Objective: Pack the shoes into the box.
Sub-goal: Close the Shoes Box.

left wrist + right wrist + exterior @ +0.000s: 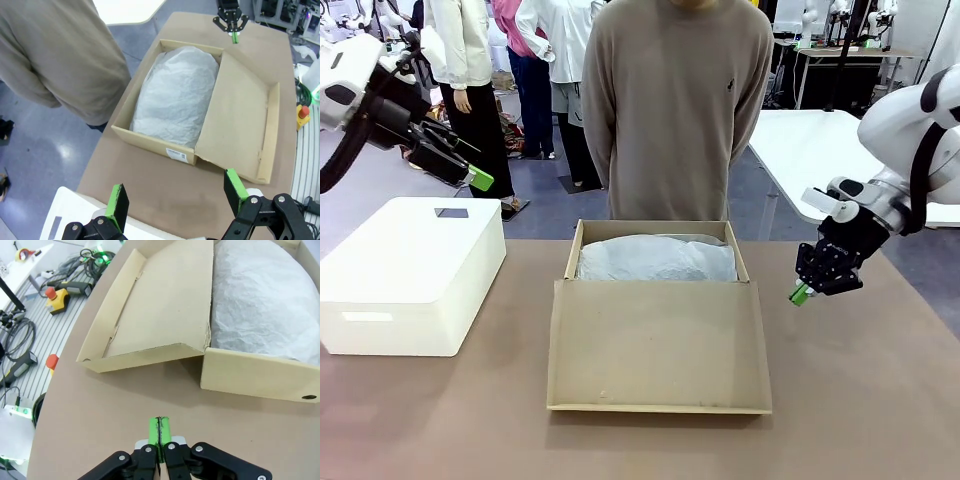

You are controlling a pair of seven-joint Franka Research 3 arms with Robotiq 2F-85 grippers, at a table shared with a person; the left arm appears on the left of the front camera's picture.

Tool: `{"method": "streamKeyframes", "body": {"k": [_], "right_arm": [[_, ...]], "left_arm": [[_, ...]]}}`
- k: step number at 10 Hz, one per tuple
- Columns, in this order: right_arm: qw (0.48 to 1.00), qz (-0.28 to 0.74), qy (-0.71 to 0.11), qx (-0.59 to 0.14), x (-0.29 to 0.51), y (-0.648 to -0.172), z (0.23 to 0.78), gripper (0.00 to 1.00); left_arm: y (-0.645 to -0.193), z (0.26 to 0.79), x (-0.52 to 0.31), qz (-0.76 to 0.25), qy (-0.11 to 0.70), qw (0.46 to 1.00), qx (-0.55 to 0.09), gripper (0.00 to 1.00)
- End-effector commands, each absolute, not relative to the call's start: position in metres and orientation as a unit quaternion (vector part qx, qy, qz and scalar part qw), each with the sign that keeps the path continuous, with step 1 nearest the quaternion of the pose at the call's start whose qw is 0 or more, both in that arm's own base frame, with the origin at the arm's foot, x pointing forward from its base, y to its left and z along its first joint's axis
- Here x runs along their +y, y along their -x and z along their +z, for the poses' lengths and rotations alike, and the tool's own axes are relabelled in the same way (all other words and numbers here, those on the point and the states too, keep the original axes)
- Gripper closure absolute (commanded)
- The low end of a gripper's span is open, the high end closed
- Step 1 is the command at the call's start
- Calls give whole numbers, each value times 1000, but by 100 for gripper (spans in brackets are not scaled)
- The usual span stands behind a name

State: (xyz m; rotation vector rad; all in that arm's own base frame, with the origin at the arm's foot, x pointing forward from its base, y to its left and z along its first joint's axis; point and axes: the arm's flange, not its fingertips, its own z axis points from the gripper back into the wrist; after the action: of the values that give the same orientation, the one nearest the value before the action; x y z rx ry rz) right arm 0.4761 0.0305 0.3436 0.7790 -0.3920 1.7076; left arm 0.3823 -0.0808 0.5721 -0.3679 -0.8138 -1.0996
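- Front view: the box point(573, 250) sits by the middle of the desk's point(860, 400) far edge, just in front of a person point(670, 100).
  - Its flap lid point(658, 345) lies open and flat toward the robot's edge.
  - It is plain tan card, and crumpled white tissue paper point(658, 260) mounds above the rim. I cannot tell whether the shoes lie under it.
  - The left tool point(478, 178) hangs high, over the desk's left edge, above a white plastic box point(410, 270).
  - The right tool point(800, 294) hovers low, just beside the box's right wall.
- Left wrist view: the left tool point(176, 195) has its fingers spread wide with nothing between them.
  - Beyond it, the tissue paper point(175, 95) bulges along the whole box point(150, 142), and the flap lid point(240, 115) has upturned side lips.
- Right wrist view: the right tool point(159, 432) has its pads pressed together, holding nothing, above bare desk near the box's point(255, 375) corner where the flap lid point(160, 305) hinges.
  - The likely step is closing up. It would go best by pressing the tissue paper point(260, 295) below the rim first.
  - Then lift the flap by its free edge, nearest the robot. Swing it about the hinge slowly so the side lips slide outside the walls and the light box does not skid.
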Motion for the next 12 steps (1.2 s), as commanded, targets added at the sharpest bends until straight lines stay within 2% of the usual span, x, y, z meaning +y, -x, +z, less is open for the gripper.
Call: {"method": "streamKeyframes", "body": {"k": [1, 6, 12], "right_arm": [[574, 729, -325, -181, 32, -475, 343, 100], [574, 729, -335, -165, 31, -476, 342, 100], [559, 714, -367, -206, 47, -471, 307, 100]], "left_arm": [[-383, 572, -81, -507, 177, 755, -377, 0], [-383, 572, -81, -507, 177, 755, -377, 0], [-383, 572, -81, -507, 177, 755, -377, 0]]}}
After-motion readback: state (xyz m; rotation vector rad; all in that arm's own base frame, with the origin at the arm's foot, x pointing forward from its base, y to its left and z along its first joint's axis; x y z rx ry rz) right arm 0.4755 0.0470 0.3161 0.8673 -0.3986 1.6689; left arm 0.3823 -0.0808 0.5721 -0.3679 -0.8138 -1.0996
